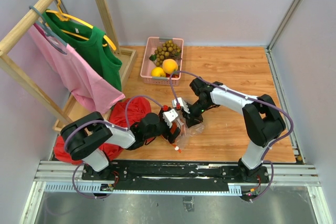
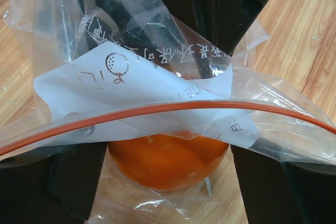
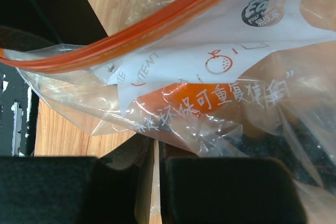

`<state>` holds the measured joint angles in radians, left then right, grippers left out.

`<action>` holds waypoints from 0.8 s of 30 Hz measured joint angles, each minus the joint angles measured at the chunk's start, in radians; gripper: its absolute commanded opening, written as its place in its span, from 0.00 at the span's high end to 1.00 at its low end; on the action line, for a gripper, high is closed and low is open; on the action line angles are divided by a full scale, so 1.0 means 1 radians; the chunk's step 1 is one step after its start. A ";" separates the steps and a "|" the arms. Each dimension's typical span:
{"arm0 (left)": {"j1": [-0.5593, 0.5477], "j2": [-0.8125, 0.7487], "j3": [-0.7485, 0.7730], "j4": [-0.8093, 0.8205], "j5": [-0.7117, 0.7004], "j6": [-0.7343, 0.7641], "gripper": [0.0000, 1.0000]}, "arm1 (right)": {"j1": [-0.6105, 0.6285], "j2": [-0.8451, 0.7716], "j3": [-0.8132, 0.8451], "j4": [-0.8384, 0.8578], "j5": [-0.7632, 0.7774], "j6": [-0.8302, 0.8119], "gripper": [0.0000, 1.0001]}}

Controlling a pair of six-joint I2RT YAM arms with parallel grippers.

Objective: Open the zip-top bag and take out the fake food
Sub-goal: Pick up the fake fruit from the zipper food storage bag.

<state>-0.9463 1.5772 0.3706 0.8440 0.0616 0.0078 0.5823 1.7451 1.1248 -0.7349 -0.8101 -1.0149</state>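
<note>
The clear zip-top bag [image 1: 191, 128] lies on the wooden floor between both grippers, its orange-red zip strip [image 2: 173, 107] running across the left wrist view. My left gripper [image 1: 173, 125] is at the bag's mouth. Its fingers [image 2: 68, 182] sit against both sides of an orange round fruit [image 2: 168, 163] with plastic over and under it. A dark purple bunch [image 2: 121, 14] lies deeper in the bag. My right gripper [image 1: 188, 113] is shut on a fold of the bag's plastic [image 3: 157, 129]. The orange fruit [image 3: 178, 95] and the zip strip [image 3: 157, 22] show through the bag there.
A pink basket [image 1: 152, 43] at the back holds a tan-brown bunch [image 1: 168, 51], a lemon [image 1: 157, 72] and an orange fruit [image 1: 169, 65]. A red cloth [image 1: 126, 114] lies left of the bag. A wooden clothes rack with green [image 1: 89, 40] and pink shirts stands at the far left.
</note>
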 measured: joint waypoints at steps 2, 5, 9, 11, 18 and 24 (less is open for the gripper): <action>0.000 -0.001 0.002 -0.003 0.002 -0.001 0.35 | 0.000 0.000 0.000 0.000 0.002 0.001 0.93; 0.000 -0.012 0.005 -0.025 0.010 -0.011 0.57 | 0.000 0.000 0.000 0.000 0.003 0.001 0.93; 0.000 -0.036 0.006 -0.058 0.019 -0.025 0.57 | 0.000 -0.001 0.000 -0.004 0.003 0.001 0.93; 0.000 -0.048 0.006 -0.072 0.021 -0.036 0.57 | 0.000 -0.001 0.000 -0.007 0.006 0.001 0.93; -0.005 -0.113 0.012 -0.172 0.032 -0.061 0.58 | -0.003 -0.002 0.002 -0.068 -0.018 -0.025 0.94; -0.006 -0.157 0.032 -0.235 0.048 -0.060 0.58 | -0.017 -0.025 0.003 -0.152 -0.046 -0.108 0.94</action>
<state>-0.9524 1.4204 0.4023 0.6094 0.1097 -0.0525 0.5652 1.7199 1.1282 -0.8867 -0.8558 -1.1225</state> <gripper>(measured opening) 0.726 0.064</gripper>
